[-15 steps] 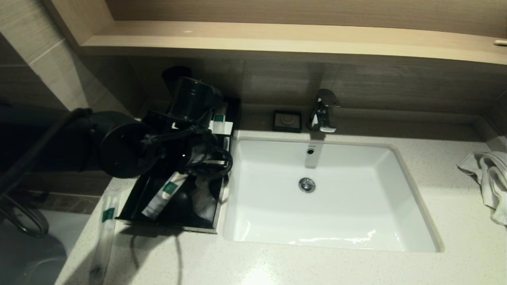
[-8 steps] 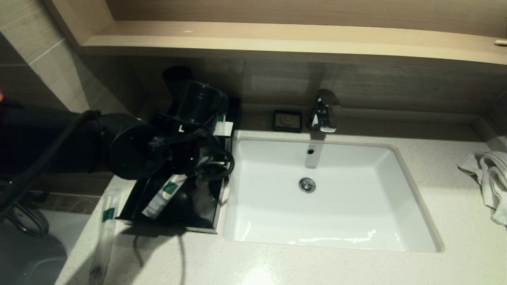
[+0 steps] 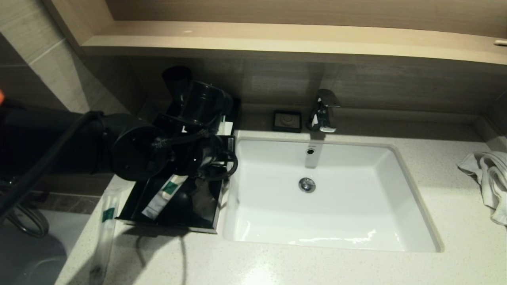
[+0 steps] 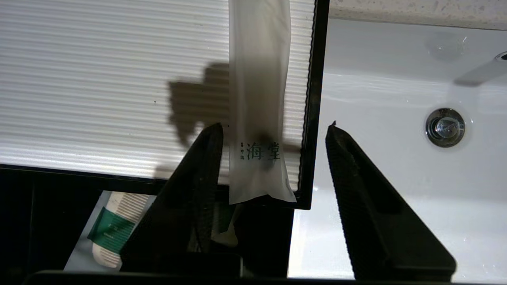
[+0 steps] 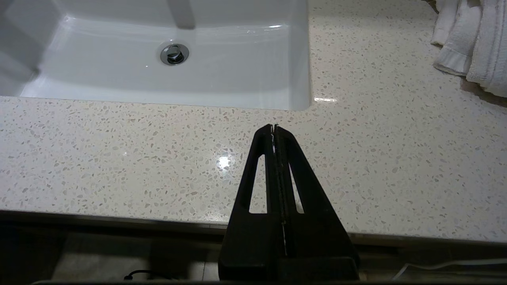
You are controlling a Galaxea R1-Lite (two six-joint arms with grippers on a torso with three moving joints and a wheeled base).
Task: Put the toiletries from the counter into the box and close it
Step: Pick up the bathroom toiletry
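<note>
A black box (image 3: 128,208) stands open on the counter left of the sink. A white tube with a green label (image 3: 164,196) lies in its dark front part and also shows in the left wrist view (image 4: 111,233). A translucent sachet with printed characters (image 4: 257,99) lies on the white ribbed panel (image 4: 99,79) inside the black frame (image 4: 315,99). My left gripper (image 4: 273,130) is open and empty above the sachet's end and the frame edge by the sink. A long clear packet with a green label (image 3: 106,221) lies on the counter left of the box. My right gripper (image 5: 274,127) is shut and empty.
The white sink (image 3: 396,190) lies right of the box, with a faucet (image 3: 324,111) and a black soap dish (image 3: 287,120) behind it. A white towel (image 3: 489,178) lies at the far right. A wooden shelf (image 3: 277,39) overhangs the back.
My left arm has shifted a little to the right and toward the front over the box. The tube, the packet on the counter and the right arm have not moved.
</note>
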